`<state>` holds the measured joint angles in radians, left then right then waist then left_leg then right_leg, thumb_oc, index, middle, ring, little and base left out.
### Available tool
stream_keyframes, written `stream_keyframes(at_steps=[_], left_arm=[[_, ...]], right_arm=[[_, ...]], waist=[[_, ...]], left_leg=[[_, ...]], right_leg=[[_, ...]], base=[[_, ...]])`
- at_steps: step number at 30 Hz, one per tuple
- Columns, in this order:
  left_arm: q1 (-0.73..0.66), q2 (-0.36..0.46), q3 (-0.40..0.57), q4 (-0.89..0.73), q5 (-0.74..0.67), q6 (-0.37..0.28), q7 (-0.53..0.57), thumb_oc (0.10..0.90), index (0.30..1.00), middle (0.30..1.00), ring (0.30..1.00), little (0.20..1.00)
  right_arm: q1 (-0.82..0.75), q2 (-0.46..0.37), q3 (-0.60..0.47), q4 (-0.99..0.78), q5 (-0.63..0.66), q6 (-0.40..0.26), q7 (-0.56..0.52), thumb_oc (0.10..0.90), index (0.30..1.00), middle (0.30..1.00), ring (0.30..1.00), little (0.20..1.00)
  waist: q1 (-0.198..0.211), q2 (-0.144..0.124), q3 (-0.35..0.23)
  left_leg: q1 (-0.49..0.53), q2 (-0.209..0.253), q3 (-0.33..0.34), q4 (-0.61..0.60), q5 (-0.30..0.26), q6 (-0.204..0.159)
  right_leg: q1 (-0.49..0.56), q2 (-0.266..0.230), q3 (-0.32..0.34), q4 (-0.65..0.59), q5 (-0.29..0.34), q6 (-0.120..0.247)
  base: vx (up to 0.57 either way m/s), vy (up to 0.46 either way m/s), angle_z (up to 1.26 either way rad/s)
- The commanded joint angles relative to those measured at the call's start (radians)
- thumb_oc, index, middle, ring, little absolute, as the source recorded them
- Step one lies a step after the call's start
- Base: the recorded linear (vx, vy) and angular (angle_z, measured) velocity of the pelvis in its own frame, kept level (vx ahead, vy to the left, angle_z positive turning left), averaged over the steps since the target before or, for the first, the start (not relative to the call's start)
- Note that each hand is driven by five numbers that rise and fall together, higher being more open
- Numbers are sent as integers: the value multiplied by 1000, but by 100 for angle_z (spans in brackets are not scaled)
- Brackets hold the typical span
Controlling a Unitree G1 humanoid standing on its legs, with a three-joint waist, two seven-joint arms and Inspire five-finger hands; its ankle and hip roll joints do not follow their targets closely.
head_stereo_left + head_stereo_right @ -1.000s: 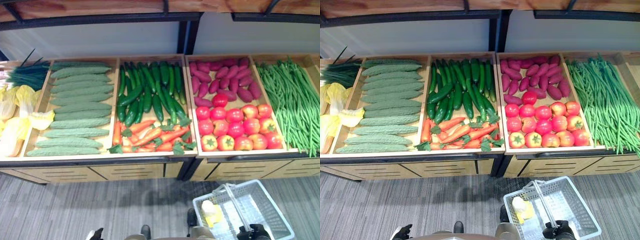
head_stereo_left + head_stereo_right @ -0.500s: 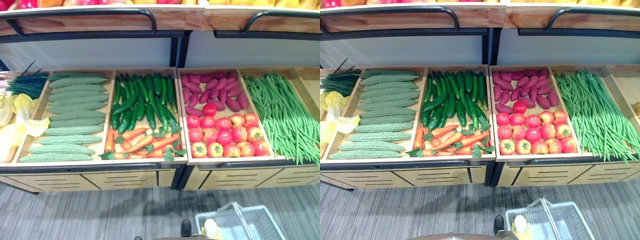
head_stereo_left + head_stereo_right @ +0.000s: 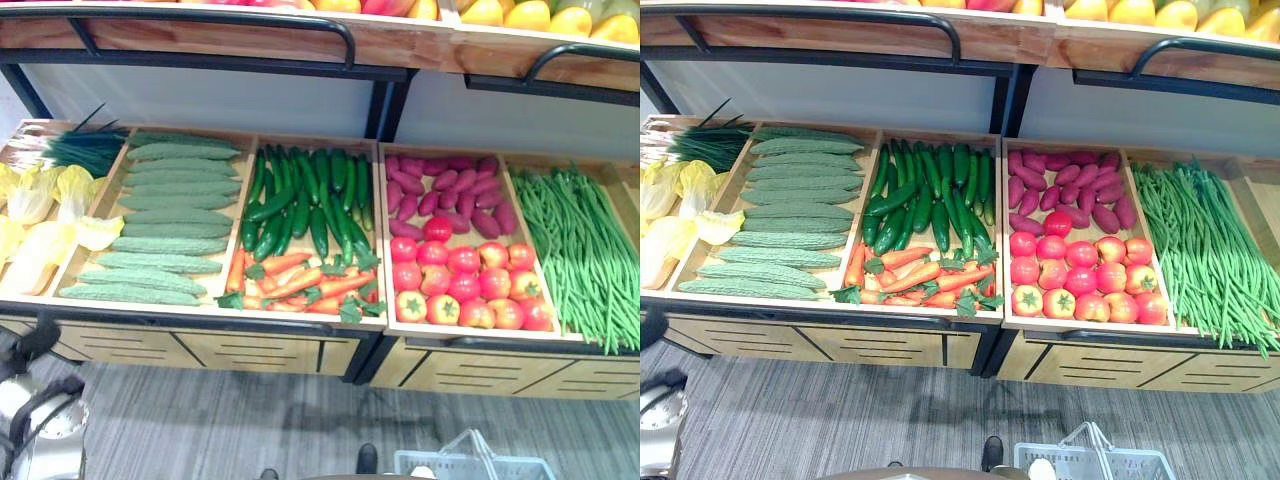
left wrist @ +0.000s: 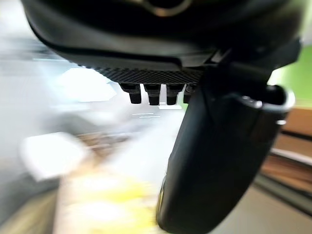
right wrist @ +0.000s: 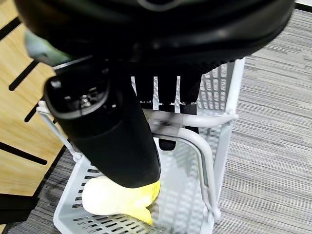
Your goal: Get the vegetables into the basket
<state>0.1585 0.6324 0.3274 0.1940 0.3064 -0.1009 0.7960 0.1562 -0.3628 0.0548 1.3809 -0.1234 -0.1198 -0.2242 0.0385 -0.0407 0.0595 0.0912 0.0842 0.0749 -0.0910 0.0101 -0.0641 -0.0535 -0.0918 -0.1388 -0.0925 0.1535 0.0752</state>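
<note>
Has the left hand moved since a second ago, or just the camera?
Yes. The left hand has risen from the floor level at the bottom edge to the left edge, by the front rail of the yellow cabbage crate.

Head eyes overlook produce crates (image 3: pixel 300 330); wrist cameras close along hands.

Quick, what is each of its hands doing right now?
Left hand: raised, holding nothing; its fingers are open.
Right hand: fingers curled round the handle of the white basket.
</note>
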Motion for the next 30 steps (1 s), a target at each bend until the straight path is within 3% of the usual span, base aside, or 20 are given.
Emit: stream_keyframes(at_steps=[1,4,11,13,14,24,30], left_arm=[[-98,133,-36,-10,23,-154,-143,900,1000,1000,1000,1000],[-155,166,-102,-61,-23,-197,-220,900,1000,1000,1000,1000],[-309,201,-298,-17,-11,-192,-353,900,1000,1000,1000,1000],[-325,191,-321,-1,-32,-195,-369,900,1000,1000,1000,1000],[-371,154,-379,71,-101,-201,-407,900,1000,1000,1000,1000],[-458,29,-427,289,-315,-189,-444,900,1000,1000,1000,1000],[-487,30,-469,363,-300,-171,-466,900,1000,1000,1000,1000]], right_arm=[[-72,-51,35,11,7,-18,-20,400,300,300,300,300],[-76,-58,56,-15,-1,-23,-5,400,300,300,300,300],[-83,-69,74,-52,-13,-34,16,400,300,300,300,300],[-86,-71,76,-57,-15,-33,17,400,300,300,300,300],[-92,-77,81,-65,-20,-32,20,400,300,300,300,300],[-98,-83,88,-81,-29,-22,21,400,300,300,300,300],[-107,-84,100,-89,-32,-21,21,400,300,300,300,300]], waist=[[-30,-31,1],[-50,-29,1],[-91,-28,2],[-97,-28,3],[-114,-26,2],[-153,-25,7],[-164,-26,15]], left_leg=[[-45,16,14,4,33,-45],[-42,17,26,4,30,-44],[-20,22,70,4,16,-42],[-17,22,75,4,14,-42],[-7,22,95,4,11,-39],[10,21,151,4,5,-36],[16,23,169,4,2,-35]], right_leg=[[59,-115,3,6,-12,122],[51,-117,15,6,-8,124],[30,-110,61,6,-2,124],[28,-109,67,5,-2,125],[18,-106,91,5,2,125],[-17,-93,150,5,13,125],[-26,-88,169,5,17,127]], base=[[-16,35,-4],[-6,22,-7],[9,11,-18],[20,20,-27],[31,26,-22],[14,11,-26],[4,-1,-8]])
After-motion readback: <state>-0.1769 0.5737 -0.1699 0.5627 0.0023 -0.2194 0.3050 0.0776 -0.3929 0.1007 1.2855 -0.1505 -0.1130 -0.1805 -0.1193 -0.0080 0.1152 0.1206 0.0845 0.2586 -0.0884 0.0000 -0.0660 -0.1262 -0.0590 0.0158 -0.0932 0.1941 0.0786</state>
